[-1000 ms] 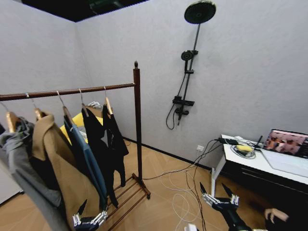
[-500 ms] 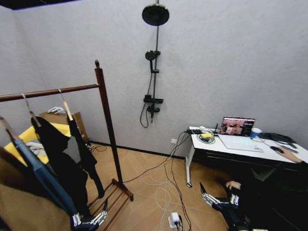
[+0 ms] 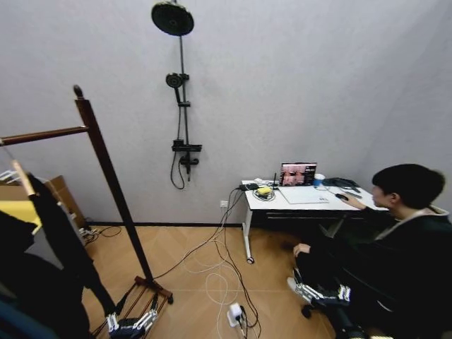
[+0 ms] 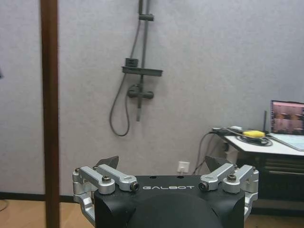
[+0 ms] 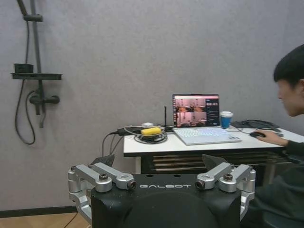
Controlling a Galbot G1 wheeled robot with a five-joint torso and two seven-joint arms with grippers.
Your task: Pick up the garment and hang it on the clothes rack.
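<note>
The clothes rack [image 3: 107, 185], dark reddish-brown with a ball finial, stands at the left in the head view; its post [image 4: 50, 114] also crosses the left wrist view. A black garment [image 3: 62, 236] on a pale wooden hanger [image 3: 25, 181] hangs from the rail [image 3: 42, 134] at the left edge. My left gripper [image 3: 134, 311] is held low near the rack's slatted base, open and empty [image 4: 162, 162]. Low on the right, my right gripper [image 3: 318, 286] is also open and empty [image 5: 159, 160], in front of a seated person.
A black shower fixture [image 3: 181, 106] is mounted on the grey wall. A white desk [image 3: 296, 201] with a laptop [image 5: 197, 111] stands right of centre, and a person [image 3: 395, 240] sits at it. Cables and a power strip [image 3: 235, 314] lie on the wooden floor. A cardboard box [image 3: 60, 194] stands behind the rack.
The whole head view has swung to the right, so the camera turned: the rack and clothes slid to the left edge and the seated person came into view. Both grippers keep their pose.
</note>
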